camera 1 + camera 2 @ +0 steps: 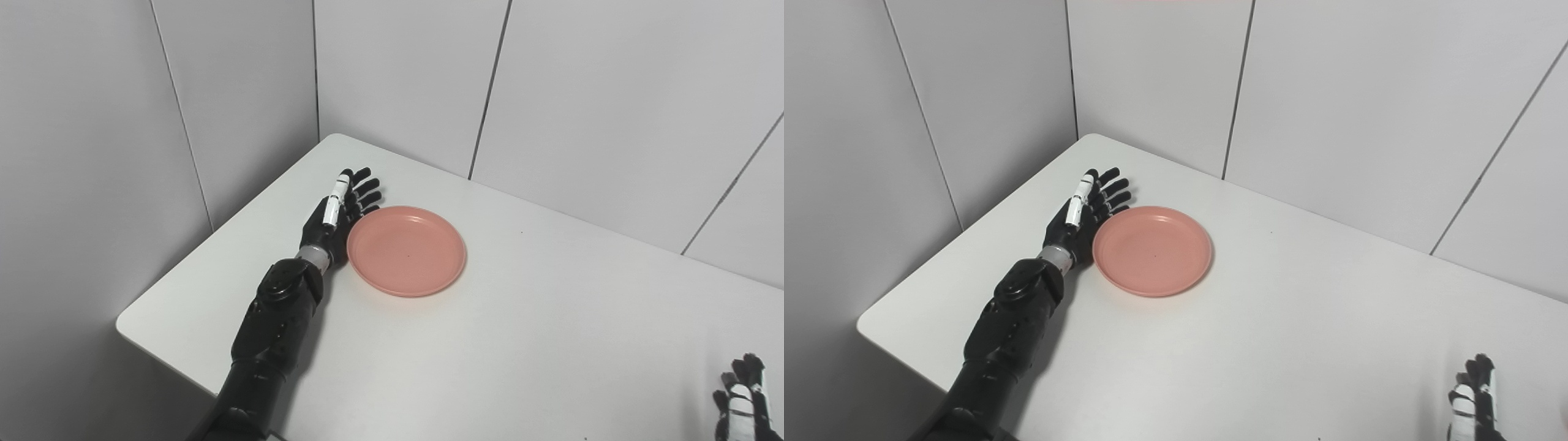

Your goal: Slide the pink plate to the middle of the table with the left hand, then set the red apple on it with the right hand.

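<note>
1. While the black robotic left hand (pixel 335 217) stands on edge with its fingers straight and apart, gripping nothing, its palm faces the left rim of the round, shallow pink plastic plate (pixel 407 250); hand and rim look to be touching or just short of it, and I cannot tell which.
2. That plate lies flat on the white desk (pixel 520 343), toward its far left part, near the corner where the grey wall panels meet, so it is not yet in the middle.
3. Judging by this, the first step is in hand: the sideways push of the plate toward the centre of the desk.
4. Only the top of the right hand (pixel 1475 398) shows, at the bottom right edge of both views; its fingers point up and nothing is seen in them, but whether it is fully spread I cannot tell.
5. No red apple appears in either view, so its place is unknown from here.
6. Next, the left hand would need to press its palm against the rim and sweep rightward, keeping low on the desk so the shallow edge does not slip under the fingers or tip up.
7. Once the plate sits centrally, the left hand should draw clear to leave room for the right.
</note>
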`<state>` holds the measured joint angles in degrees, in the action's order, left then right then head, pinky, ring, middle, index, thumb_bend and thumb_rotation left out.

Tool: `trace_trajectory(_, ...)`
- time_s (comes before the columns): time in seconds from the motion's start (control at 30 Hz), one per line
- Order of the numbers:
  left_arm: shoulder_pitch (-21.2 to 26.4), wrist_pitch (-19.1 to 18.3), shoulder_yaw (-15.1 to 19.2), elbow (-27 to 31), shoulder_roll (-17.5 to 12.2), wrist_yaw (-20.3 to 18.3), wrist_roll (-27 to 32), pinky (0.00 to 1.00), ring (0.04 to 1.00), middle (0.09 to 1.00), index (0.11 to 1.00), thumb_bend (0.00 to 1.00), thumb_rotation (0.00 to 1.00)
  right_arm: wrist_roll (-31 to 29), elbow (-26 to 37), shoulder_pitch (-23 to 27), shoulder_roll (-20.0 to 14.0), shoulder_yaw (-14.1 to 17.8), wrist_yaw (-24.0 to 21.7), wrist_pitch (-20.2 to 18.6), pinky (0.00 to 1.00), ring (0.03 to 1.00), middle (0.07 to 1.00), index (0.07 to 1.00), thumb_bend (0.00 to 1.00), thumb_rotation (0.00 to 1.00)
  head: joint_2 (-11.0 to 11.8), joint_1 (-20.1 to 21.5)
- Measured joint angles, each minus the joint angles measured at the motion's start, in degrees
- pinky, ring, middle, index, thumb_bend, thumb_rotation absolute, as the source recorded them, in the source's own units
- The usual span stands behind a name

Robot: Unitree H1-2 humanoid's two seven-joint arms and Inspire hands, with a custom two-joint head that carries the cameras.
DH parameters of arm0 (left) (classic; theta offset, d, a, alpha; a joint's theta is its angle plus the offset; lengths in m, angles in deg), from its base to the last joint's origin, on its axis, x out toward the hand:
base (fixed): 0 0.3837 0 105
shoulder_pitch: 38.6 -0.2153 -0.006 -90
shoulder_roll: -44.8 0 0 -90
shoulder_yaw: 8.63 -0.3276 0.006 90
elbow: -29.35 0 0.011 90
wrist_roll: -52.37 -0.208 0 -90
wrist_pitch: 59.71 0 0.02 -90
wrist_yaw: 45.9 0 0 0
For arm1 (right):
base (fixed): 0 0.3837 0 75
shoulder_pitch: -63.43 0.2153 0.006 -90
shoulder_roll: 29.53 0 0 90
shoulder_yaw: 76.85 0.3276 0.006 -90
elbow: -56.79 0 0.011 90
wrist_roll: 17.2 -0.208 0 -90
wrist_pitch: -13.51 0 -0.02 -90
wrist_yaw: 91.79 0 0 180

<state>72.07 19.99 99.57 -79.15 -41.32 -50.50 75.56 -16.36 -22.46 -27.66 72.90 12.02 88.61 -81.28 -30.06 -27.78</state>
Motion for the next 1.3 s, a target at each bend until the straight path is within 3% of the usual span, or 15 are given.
trace_trajectory(0.5, 0.2, 0.7, -1.9, 0.3, 2.5, -0.5, 0.0, 0.91, 0.895, 0.892, 0.871, 0.34, 1.00, 0.5, -0.4, 0.0, 0.0, 0.0, 0.0, 0.0, 1.00, 1.000, 1.000, 1.000, 0.00, 1.00, -0.4, 0.9)
trace_trajectory(0.97, -0.5, 0.7, -4.4, 2.0, 4.4, -0.6, -0.1, 0.87, 0.865, 0.869, 0.854, 0.36, 1.00, 1.0, -2.1, 0.0, 0.0, 0.2, 0.2, 0.1, 1.00, 1.000, 1.000, 1.000, 0.00, 1.00, -0.9, 1.8)
trace_trajectory(1.3, -2.8, -1.6, -6.6, 7.0, 6.6, 0.0, -0.3, 0.86, 0.857, 0.859, 0.843, 0.37, 1.00, 1.0, -3.5, 0.0, 0.0, 0.2, 0.2, 1.2, 1.00, 1.000, 1.000, 1.000, 0.00, 1.00, -1.1, 2.6)
